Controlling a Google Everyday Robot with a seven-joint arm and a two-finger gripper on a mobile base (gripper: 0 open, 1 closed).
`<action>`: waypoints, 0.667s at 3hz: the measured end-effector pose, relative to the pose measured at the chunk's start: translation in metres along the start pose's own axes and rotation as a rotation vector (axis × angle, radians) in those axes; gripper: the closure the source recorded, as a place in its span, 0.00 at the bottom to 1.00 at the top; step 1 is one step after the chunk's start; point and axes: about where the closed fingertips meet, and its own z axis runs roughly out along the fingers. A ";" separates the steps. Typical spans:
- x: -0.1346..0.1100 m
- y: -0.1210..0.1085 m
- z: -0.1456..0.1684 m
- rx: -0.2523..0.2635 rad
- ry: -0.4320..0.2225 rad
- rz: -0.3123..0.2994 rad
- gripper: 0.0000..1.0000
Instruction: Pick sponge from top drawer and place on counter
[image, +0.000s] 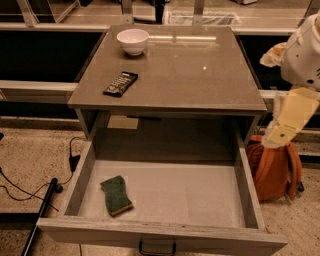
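Note:
The sponge (116, 195), dark green on top with a yellow-tan layer below, lies flat at the front left of the open top drawer (200, 200). The drawer is pulled fully out, with its dark handle (157, 248) at the bottom edge of the view. The counter (190, 70) is the glossy grey-brown top above it. My gripper (280, 134) hangs at the end of the cream arm, to the right of the cabinet. It is beside the drawer's right wall, above it and far from the sponge. It holds nothing that I can see.
A white bowl (133, 40) stands at the counter's back left. A black remote-like bar (120, 83) lies near its left front. An orange backpack (274, 167) sits on the floor right of the drawer. Cables and a dark pole (42, 210) lie on the floor at left.

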 end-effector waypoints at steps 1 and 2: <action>-0.059 0.019 0.051 -0.041 -0.141 -0.098 0.00; -0.111 0.053 0.133 -0.121 -0.268 -0.235 0.00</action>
